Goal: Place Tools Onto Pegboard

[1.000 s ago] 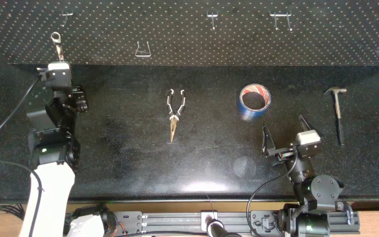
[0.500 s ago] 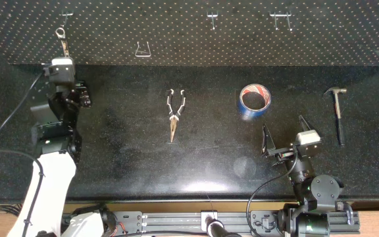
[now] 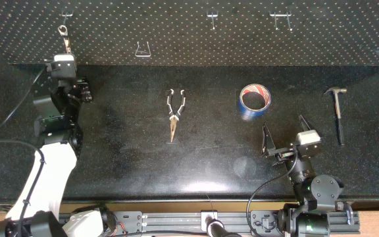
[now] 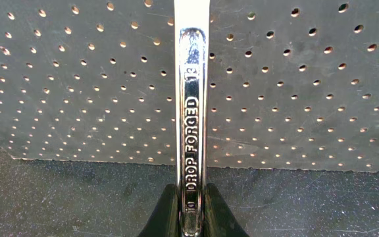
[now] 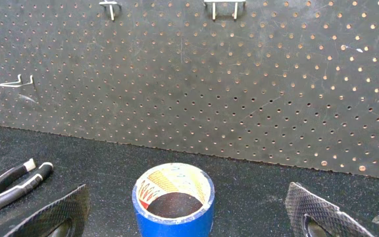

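Top view is showing the left gripper (image 3: 63, 60) holding the wrench (image 3: 64, 38) against the pegboard (image 3: 242, 39), with its ring end just below a hook (image 3: 66, 14). No tool is hanging yet. The pliers (image 3: 175, 113), tape roll (image 3: 254, 99) and hammer (image 3: 337, 110) are lying on the table (image 3: 124, 151). The right gripper (image 3: 283, 131) is sitting spread near the tape roll.

Left wrist view is showing the fingers (image 4: 166, 214) pinching the wrench upright before the board.

Right wrist view is showing spread fingers (image 5: 61, 210) flanking the tape roll without touching it.
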Robot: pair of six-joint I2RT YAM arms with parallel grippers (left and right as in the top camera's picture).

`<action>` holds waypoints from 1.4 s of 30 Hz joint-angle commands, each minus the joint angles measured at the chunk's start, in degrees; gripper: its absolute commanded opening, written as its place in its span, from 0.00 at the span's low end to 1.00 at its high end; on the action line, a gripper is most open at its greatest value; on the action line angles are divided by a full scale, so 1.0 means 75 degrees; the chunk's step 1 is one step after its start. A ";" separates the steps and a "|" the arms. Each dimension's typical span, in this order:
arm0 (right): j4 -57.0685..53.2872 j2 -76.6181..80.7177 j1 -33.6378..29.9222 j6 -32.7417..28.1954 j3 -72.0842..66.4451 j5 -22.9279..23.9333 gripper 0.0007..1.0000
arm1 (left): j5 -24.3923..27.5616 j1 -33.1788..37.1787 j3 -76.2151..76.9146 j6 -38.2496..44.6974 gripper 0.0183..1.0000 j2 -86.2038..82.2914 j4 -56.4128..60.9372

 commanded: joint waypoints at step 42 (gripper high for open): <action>0.0003 -0.0047 -0.0023 0.0029 -0.0041 -0.0050 0.98 | 0.1346 -0.4022 0.8472 -0.3768 0.99 0.0420 -1.4953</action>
